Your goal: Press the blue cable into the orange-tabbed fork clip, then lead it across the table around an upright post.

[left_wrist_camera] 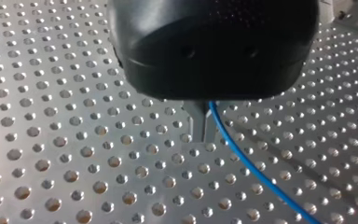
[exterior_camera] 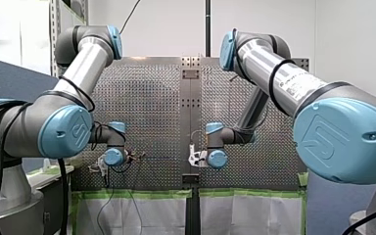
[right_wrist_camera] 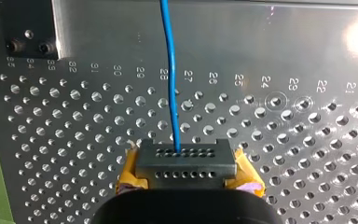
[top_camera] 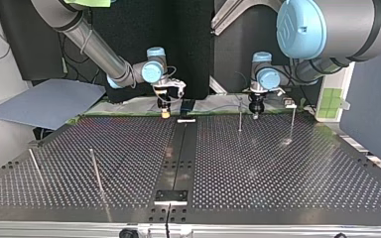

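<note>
Cannot follow blue cable (left_wrist_camera: 256,171) past left wrist view's edge, nor behind left gripper (left_wrist_camera: 201,133) body. Cannot trace near end beyond black block (right_wrist_camera: 186,161) in right wrist view. Too thin to find in front view.

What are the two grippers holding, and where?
The blue cable: my right gripper holds the black block it runs into, and my left gripper pinches it somewhere along its length; no end shows.
</note>
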